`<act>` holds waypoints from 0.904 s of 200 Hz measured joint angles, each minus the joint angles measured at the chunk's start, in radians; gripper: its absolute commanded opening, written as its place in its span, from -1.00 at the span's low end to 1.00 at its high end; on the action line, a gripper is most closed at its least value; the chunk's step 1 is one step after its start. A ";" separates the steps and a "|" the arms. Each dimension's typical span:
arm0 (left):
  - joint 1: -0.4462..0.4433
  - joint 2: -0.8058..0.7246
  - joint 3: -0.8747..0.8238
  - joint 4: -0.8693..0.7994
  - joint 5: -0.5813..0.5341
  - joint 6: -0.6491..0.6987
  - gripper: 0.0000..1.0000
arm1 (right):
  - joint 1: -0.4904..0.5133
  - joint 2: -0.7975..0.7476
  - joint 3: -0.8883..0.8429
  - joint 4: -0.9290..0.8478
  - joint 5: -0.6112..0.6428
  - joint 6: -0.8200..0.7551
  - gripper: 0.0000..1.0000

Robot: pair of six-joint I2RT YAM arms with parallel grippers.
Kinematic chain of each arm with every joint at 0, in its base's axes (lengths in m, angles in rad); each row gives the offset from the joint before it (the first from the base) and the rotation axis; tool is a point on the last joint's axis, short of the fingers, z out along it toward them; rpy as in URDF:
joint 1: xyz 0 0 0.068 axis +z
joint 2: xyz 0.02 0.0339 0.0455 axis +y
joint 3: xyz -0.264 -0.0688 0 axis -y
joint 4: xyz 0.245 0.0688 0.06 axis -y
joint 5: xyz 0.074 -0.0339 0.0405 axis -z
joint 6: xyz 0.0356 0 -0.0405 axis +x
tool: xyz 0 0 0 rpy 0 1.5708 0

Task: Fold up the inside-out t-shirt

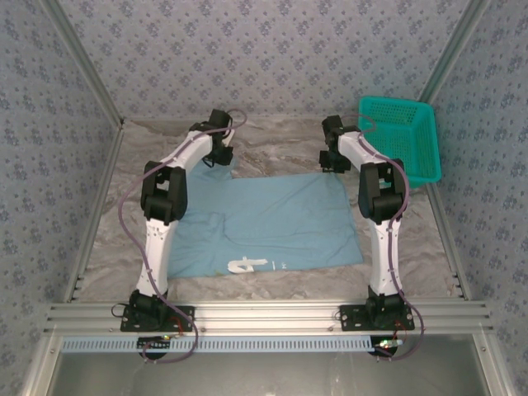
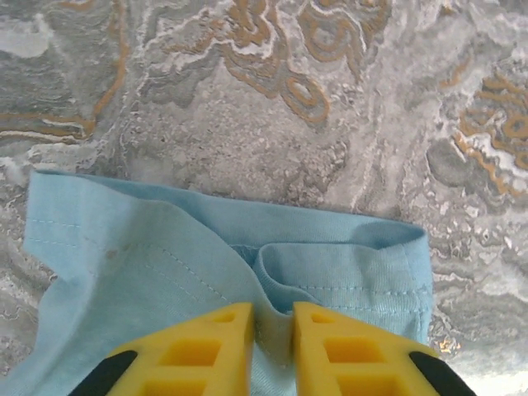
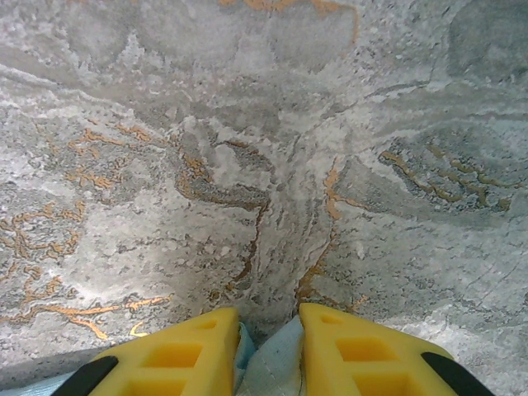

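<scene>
Fabric lies spread flat across the middle of your marbled table (image 1: 272,136): the inside-out t-shirt (image 1: 272,219), light blue, with its white lettering (image 1: 247,265) by the near edge. Your left gripper (image 2: 273,320) sits at the shirt's far left corner, its yellow fingers (image 2: 206,346) set narrow, with a raised fold of hemmed cloth pinched between them. Your right gripper (image 3: 270,326) sits at the far right corner, likewise narrow, with a bit of blue cloth caught between its fingers. A teal mesh basket (image 1: 396,101) stands at the table's far right, apart from the shirt.
</scene>
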 measured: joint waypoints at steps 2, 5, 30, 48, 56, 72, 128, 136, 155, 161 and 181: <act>0.000 0.000 0.001 0.000 0.000 -0.001 -0.75 | 0.000 0.000 0.000 0.000 0.000 0.000 -0.46; 0.000 0.000 0.001 0.000 0.001 0.002 -0.76 | 0.000 0.000 0.000 0.000 0.000 0.000 -0.46; 0.000 0.001 0.006 -0.013 0.011 0.005 -0.93 | 0.000 0.000 0.000 0.000 0.000 0.000 -0.46; 0.001 0.004 0.018 -0.019 0.018 0.003 -1.00 | 0.000 0.000 0.000 0.000 0.000 0.000 -0.46; 0.001 0.004 0.021 -0.019 0.018 0.003 -1.00 | 0.000 0.000 0.000 0.000 0.000 -0.001 -0.46; 0.007 0.004 0.027 -0.020 0.019 0.001 -1.00 | 0.000 0.000 0.000 0.000 0.000 -0.004 -0.46; 0.074 -0.019 0.027 -0.017 0.041 -0.015 -1.00 | -0.003 0.000 0.000 0.000 0.000 -0.004 -0.48; 0.091 -0.030 0.027 -0.014 0.050 -0.024 -1.00 | -0.003 0.000 0.000 0.000 0.000 -0.004 -0.49; 0.125 -0.053 0.029 -0.006 0.079 -0.041 -0.91 | -0.003 0.000 0.000 0.000 0.000 -0.004 -0.48; 0.135 -0.055 0.033 -0.006 0.087 -0.045 -0.80 | -0.003 0.000 0.000 0.000 0.000 -0.004 -0.48; 0.148 -0.054 0.040 0.000 0.117 -0.058 -0.47 | -0.003 0.000 0.000 0.000 0.000 -0.004 -0.49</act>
